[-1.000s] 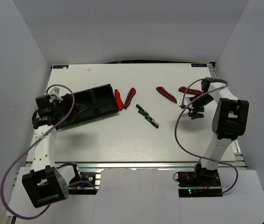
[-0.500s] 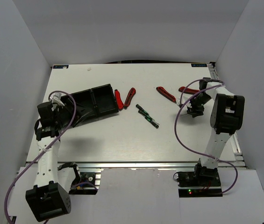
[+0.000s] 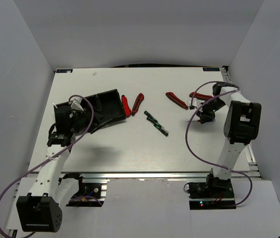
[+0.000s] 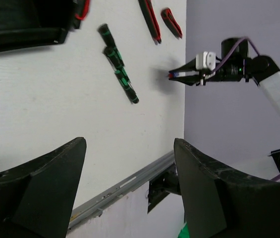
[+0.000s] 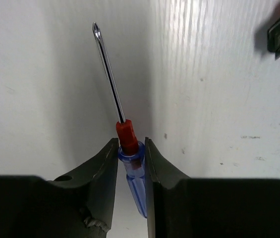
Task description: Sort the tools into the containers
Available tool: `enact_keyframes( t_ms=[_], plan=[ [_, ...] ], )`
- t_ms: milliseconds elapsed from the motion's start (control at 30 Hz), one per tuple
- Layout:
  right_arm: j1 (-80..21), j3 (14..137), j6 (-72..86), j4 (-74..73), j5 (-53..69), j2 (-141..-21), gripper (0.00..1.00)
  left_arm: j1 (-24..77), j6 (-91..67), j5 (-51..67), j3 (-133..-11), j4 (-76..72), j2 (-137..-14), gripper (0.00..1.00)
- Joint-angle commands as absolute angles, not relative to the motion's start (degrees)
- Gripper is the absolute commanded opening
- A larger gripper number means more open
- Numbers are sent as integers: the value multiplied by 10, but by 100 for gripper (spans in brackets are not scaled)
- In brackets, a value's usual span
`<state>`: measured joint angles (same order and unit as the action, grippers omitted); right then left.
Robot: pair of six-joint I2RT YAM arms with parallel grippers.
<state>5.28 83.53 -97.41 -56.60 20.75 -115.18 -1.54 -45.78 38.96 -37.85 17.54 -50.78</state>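
Observation:
My right gripper is shut on a thin blue-handled screwdriver just behind its red collar, with the steel shaft pointing away over the table. From above, this gripper sits at the right, near two red-and-black cutters. Two more cutters lie beside the black tray. A black-and-green screwdriver lies mid-table. My left gripper stands open and empty; it hangs over the tray's left end and hides that part.
Side walls enclose the table on both sides. An aluminium rail runs along the near edge. Purple cables loop beside each arm. The left wrist view shows the black-and-green screwdriver and, far right, the right gripper.
My right gripper has closed on the blue-handled screwdriver. The left arm has swung right and nearer, from the tray's left end to over it.

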Motion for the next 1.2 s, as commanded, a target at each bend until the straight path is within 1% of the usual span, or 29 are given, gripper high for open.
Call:
enact_keyframes(
  t_ms=[0, 133, 167, 200, 233, 267, 333, 367, 400, 433, 467, 533, 567, 600, 667, 700, 800, 900, 1167],
  plan=[
    [44, 858, -912, -662, 333, -1086, 1, 46, -489, 353, -371, 107, -520, 82],
    [22, 860, -812, -718, 455, -1046, 0, 106, -503, 323, -381, 65, -556, 82],
    [16, 854, -754, -720, 507, -1035, 0, 127, -504, 312, -390, 53, -565, 83],
    [5, 849, -718, -715, 535, -1031, 0, 137, -504, 309, -395, 46, -582, 83],
    [1, 844, -678, -690, 586, -1023, 0, 147, -504, 304, -402, 40, -591, 83],
    [0, 836, -589, -668, 608, -1019, 0, 168, -504, 298, -408, 32, -599, 83],
    [-36, 811, -487, -609, 650, -1004, 0, 187, -505, 283, -427, 22, -623, 83],
    [-44, 804, -386, -537, 658, -998, 0, 205, -504, 277, -433, 17, -632, 83],
    [-64, 789, -326, -492, 659, -991, 0, 215, -504, 267, -445, 14, -640, 83],
    [-74, 781, -263, -393, 642, -977, 0, 233, -504, 263, -450, 9, -656, 83],
    [-96, 774, -144, -344, 623, -969, 0, 242, -506, 258, -454, 6, -663, 83],
    [-112, 757, -59, -269, 596, -951, 0, 271, -508, 243, -464, 4, -682, 83],
    [-130, 752, -18, -204, 581, -947, 0, 280, -510, 237, -468, -12, -686, 83],
    [-138, 747, 58, -180, 560, -943, 0, 289, -510, 230, -471, -15, -692, 83],
    [-158, 746, 109, -146, 540, -947, 0, 313, -510, 213, -480, -18, -704, 83],
    [-163, 746, 159, -121, 534, -949, 0, 319, -508, 207, -482, -19, -707, 83],
    [-184, 746, 236, -79, 515, -964, 0, 340, -511, 188, -490, -20, -721, 83],
    [-206, 745, 277, -51, 504, -965, 0, 348, -515, 178, -491, -21, -728, 83],
    [-254, 730, 344, 29, 478, -950, 0, 353, -516, 171, -509, -22, -752, 82]
  ],
)
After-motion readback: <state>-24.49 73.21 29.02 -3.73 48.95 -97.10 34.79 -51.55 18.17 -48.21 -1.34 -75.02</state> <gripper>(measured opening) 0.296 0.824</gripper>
